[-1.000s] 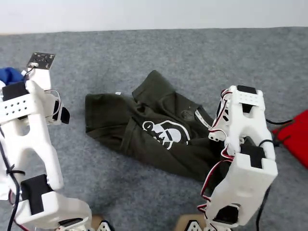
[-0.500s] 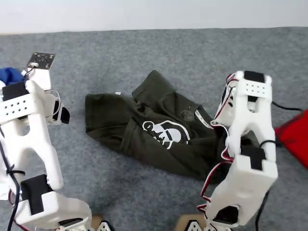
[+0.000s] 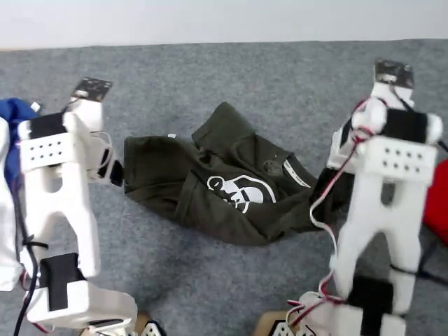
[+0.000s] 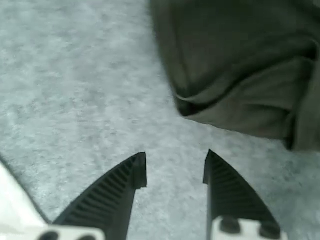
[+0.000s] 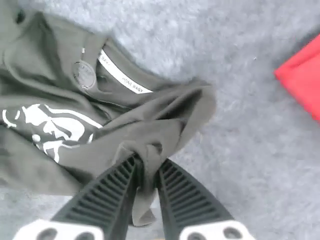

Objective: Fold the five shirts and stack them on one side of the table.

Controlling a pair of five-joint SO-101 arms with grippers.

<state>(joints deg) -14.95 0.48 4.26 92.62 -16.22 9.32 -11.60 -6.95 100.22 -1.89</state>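
A dark olive shirt [image 3: 224, 185] with a white print lies crumpled in the middle of the grey carpet. My right gripper [image 5: 148, 162] is shut on a bunched fold of the olive shirt [image 5: 100, 120] at its right-hand end, near the collar label, and holds that fold slightly raised. My left gripper [image 4: 175, 167] is open, with bare carpet between its fingers. It hovers just short of the olive shirt [image 4: 235, 65] at its left corner. In the high view the left gripper [image 3: 113, 170] sits beside the shirt's left edge.
A red shirt [image 3: 441, 203] lies at the right edge of the table, also seen as the red cloth [image 5: 300, 80] beyond my right gripper. A blue shirt [image 3: 14, 133] is bunched at the far left behind the left arm. Grey carpet [image 3: 210, 77] stretches behind.
The right arm has risen and swung up and right, drawing the shirt's right end with it. The left arm has shifted right, toward the shirt's left edge.
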